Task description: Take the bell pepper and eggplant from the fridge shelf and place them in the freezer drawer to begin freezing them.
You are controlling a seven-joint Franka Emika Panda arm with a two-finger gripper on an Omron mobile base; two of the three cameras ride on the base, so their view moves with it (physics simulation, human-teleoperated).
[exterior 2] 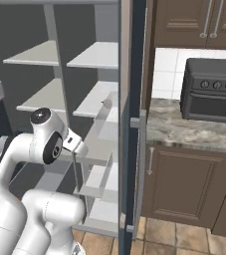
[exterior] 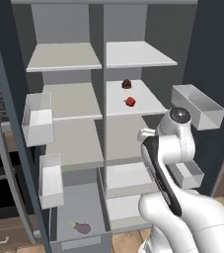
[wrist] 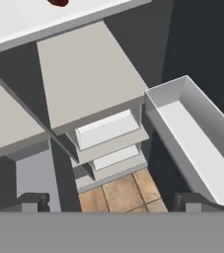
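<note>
White arm links fill the lower right of the left base view; beyond them the eggplant (exterior: 82,228) lies in the freezer drawer (exterior: 66,207), and the bell pepper (exterior: 130,102) sits on the fridge shelf (exterior: 143,101) above. Hand view: end effector (wrist: 111,201) fingertips (wrist: 32,200) spread wide, released, grasping nothing, beside a door bin (wrist: 192,133).

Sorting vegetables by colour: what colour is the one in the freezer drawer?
Dark purple eggplant with a green cap, clearest in the left base view.

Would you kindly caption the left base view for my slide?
Eggplant lies in the freezer drawer; bell pepper waits on the fridge shelf.
</note>
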